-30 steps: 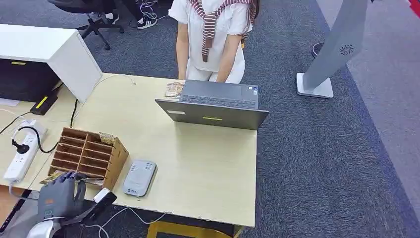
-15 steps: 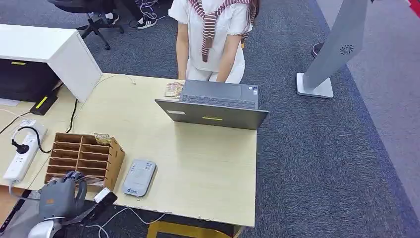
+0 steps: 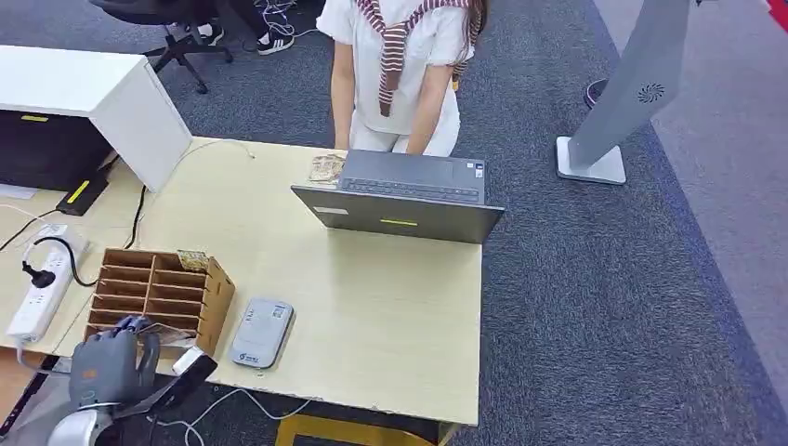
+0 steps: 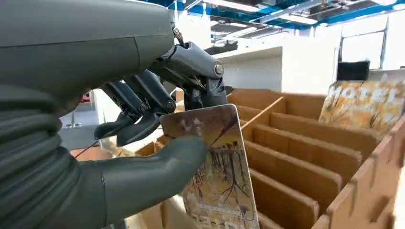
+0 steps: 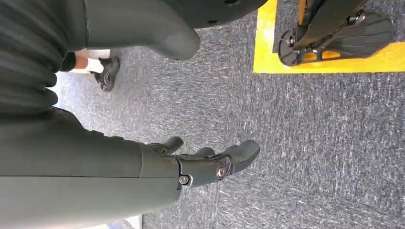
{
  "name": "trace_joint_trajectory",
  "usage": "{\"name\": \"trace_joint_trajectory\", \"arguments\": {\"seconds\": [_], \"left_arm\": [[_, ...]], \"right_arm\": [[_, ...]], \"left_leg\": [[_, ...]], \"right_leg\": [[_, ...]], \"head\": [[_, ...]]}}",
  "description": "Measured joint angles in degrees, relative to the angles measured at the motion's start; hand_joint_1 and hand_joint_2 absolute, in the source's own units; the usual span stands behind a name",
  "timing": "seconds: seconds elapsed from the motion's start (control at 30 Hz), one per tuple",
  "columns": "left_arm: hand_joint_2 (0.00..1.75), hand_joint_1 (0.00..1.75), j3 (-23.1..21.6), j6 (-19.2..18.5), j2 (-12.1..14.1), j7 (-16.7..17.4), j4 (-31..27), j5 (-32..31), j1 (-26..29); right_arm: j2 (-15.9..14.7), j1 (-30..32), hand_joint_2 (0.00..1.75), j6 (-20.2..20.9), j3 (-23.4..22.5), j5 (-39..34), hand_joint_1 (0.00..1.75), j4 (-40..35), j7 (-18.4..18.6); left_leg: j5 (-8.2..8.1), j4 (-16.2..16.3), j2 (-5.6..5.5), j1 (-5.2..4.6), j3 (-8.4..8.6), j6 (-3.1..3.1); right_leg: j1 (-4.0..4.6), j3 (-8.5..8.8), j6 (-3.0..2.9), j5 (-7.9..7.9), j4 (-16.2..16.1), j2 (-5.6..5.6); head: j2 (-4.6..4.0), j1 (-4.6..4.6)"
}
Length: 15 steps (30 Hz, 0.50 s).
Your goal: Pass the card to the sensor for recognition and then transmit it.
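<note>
- Brown cardboard organizer (image 3: 158, 288) stands on the wooden desk (image 3: 372, 307), near its front left corner, and a grey sensor (image 3: 261, 333) lies just beside it.
- Left hand (image 3: 110, 364) is at the near edge of the organizer; its thumb and fingers pinch a printed card (image 4: 217, 171), which is upright and tilted over the compartments.
- Another card (image 4: 364, 102) with the word HOTEL stands in a far compartment.
- Right hand (image 5: 210, 164) hangs over the grey carpet (image 5: 310, 143), fingers loosely apart, holding nothing.
- Behind an open laptop (image 3: 401, 197) a person (image 3: 400, 65) stands.
</note>
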Motion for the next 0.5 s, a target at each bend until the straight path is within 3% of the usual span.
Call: {"name": "trace_joint_trajectory", "arguments": {"seconds": [0.5], "left_arm": [[1.75,1.75,-9.62,0.09,6.29,-1.66,-17.11,1.03,-2.22]], "right_arm": [[0.02,0.07,1.75,-0.11,-0.02,-1.05,0.0,0.0,0.0]], "left_leg": [[0.03,0.0,0.02,-0.01,0.0,0.03]], "right_leg": [[0.0,0.01,-0.01,0.02,0.0,0.02]], "head": [[0.0,0.0]]}}
